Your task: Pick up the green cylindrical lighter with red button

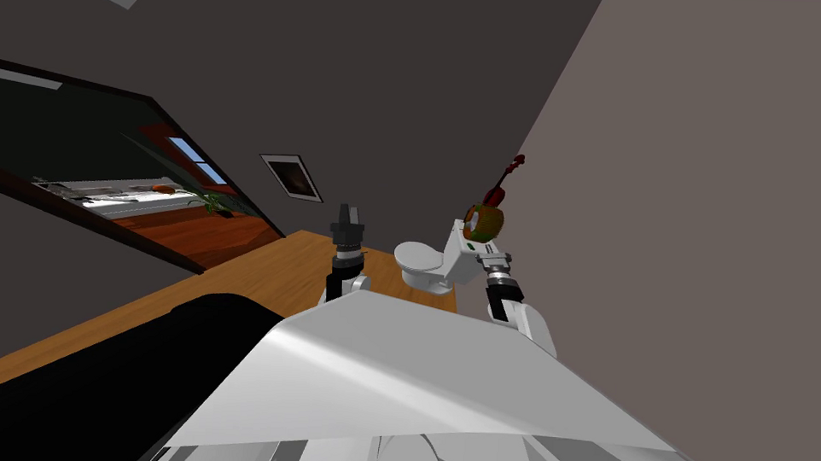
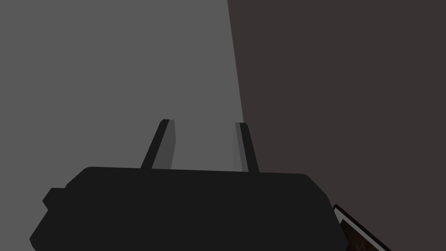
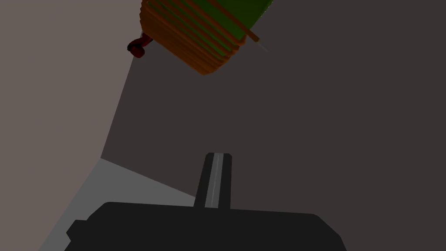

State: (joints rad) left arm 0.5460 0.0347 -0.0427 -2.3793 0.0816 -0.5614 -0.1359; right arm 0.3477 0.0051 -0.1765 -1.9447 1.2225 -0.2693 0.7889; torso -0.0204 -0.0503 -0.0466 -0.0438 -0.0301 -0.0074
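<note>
A small green sliver [image 1: 470, 245], which may be the lighter, lies on top of the white toilet tank [image 1: 459, 261]. My right gripper [image 1: 488, 241] is raised beside the tank, just right of that sliver. Its fingers are shut with nothing between them in the right wrist view, where the right gripper [image 3: 217, 156] points up under an orange and green ribbed object [image 3: 200, 30]. That same object [image 1: 483, 219] stands on the tank. My left gripper [image 1: 348, 211] is held up left of the toilet, and the left gripper [image 2: 204, 125] is open and empty.
The white toilet bowl [image 1: 420, 260] stands on a wooden floor [image 1: 262, 274] in the corner of two walls. A dark red violin [image 1: 503, 182] hangs above the tank. A framed picture [image 1: 291, 177] is on the far wall. A black area [image 1: 122, 376] lies at the lower left.
</note>
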